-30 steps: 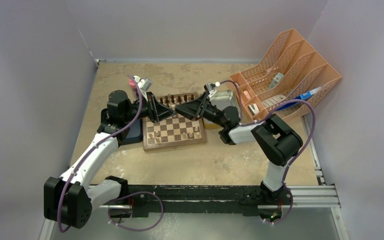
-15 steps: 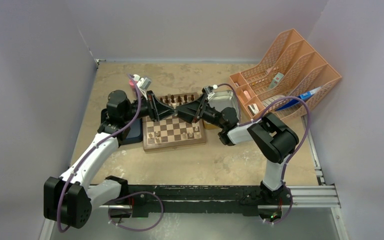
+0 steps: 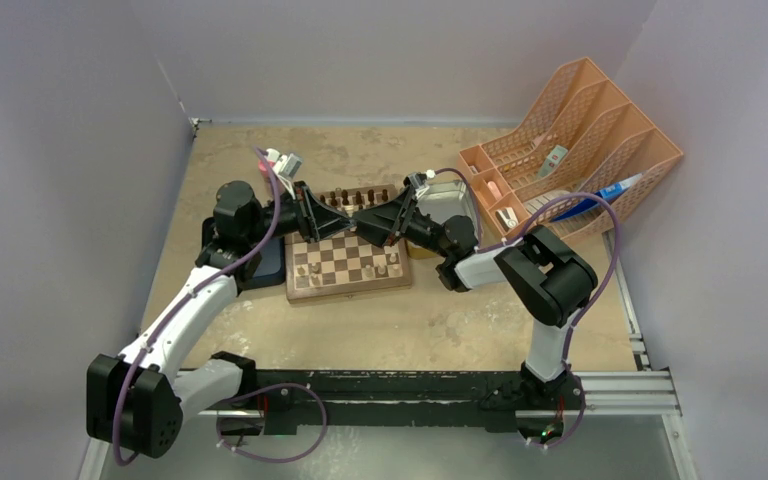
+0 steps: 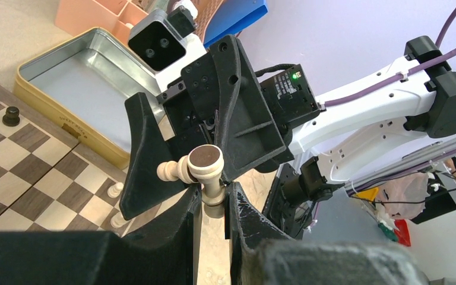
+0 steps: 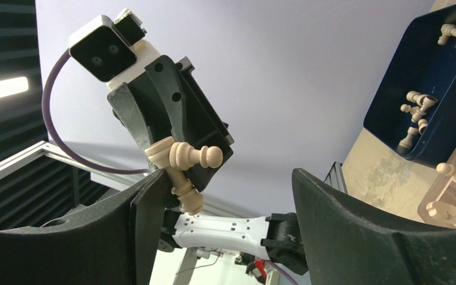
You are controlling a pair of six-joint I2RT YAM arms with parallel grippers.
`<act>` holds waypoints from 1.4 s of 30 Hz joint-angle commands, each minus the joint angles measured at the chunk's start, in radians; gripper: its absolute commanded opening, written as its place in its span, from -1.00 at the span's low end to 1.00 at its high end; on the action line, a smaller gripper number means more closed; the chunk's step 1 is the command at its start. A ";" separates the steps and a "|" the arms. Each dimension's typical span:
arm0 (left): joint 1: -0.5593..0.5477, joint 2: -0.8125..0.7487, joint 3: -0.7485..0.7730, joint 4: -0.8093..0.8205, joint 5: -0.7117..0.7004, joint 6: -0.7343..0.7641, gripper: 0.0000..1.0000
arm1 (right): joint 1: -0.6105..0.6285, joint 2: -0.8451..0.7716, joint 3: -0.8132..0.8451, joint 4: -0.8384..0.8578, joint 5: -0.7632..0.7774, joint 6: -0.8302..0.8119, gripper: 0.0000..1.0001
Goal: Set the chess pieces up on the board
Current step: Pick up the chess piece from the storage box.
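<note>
The chessboard [image 3: 345,262] is checked dark brown and light tan within a plain mid-brown border, with dark brown chess pieces [image 3: 368,196] along its 12 o'clock edge, pale tan chess pieces [image 3: 303,270] toward 6 o'clock, and a raised pale piece [image 4: 209,175] showing a round dark brown base. At the chessboard's 9 o'clock sits a dark blue tray [image 5: 445,77], at 3 o'clock a tin [image 4: 71,89] silvery inside and yellow-gold outside, and at 2 o'clock a salmon-orange latticed file rack [image 3: 590,130]. The tabletop [image 3: 410,320] is mottled sandy beige, the walls [image 3: 410,60] pale lavender, the arms [image 3: 185,320] white and black with purple cables [image 4: 362,90].
</note>
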 commanded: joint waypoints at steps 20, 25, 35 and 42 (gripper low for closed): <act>-0.014 -0.070 -0.068 0.032 -0.077 -0.155 -1.00 | -0.004 -0.069 -0.014 0.555 0.000 0.005 0.47; -0.014 -0.088 -0.101 0.064 -0.090 -0.194 -1.00 | -0.004 -0.069 -0.010 0.561 -0.002 0.014 0.46; -0.016 -0.070 -0.119 0.162 -0.065 -0.279 -1.00 | 0.000 -0.078 -0.013 0.551 0.001 0.016 0.54; -0.025 -0.063 -0.161 0.236 -0.063 -0.328 -1.00 | 0.006 -0.077 -0.013 0.581 0.001 0.037 0.55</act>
